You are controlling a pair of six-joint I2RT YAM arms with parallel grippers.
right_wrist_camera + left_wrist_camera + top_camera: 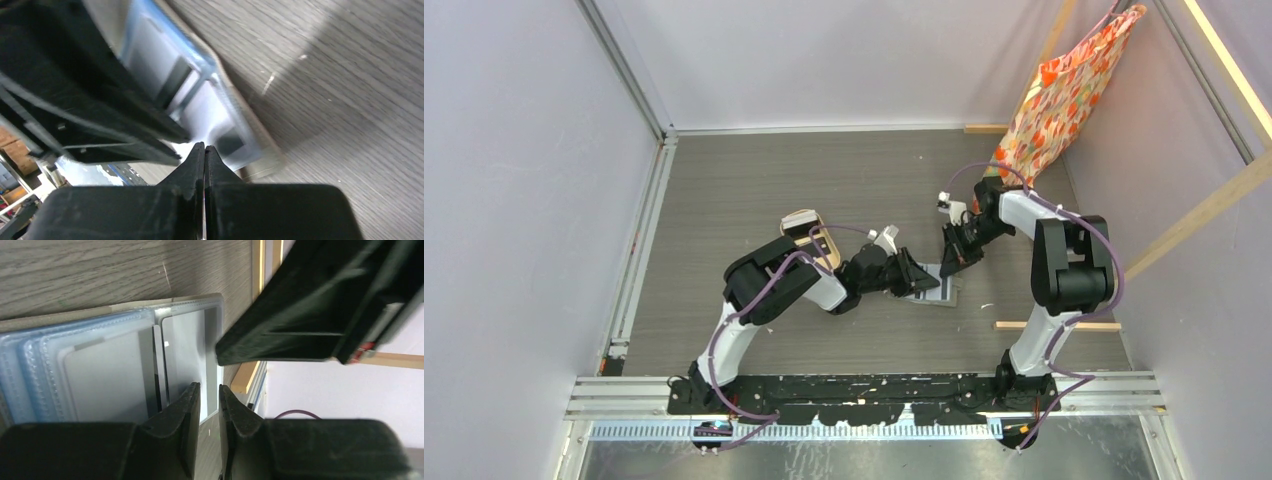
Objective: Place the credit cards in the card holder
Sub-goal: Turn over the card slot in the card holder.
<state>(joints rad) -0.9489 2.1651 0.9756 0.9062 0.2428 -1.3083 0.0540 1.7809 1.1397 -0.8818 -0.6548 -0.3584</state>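
Left gripper [209, 392] nearly closed astride a pale credit card [187, 347] at the card holder [35, 360]; grip unconfirmed. Right gripper [204, 148] shut, empty, beside it. Insertion step, apparently; next needs a square push.

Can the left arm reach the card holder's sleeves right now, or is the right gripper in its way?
Probably yes. The left gripper sits at the edge of the open card holder, jaws narrowly apart over its pale edge. The right gripper, shut, crowds close but doesn't seem to block it.
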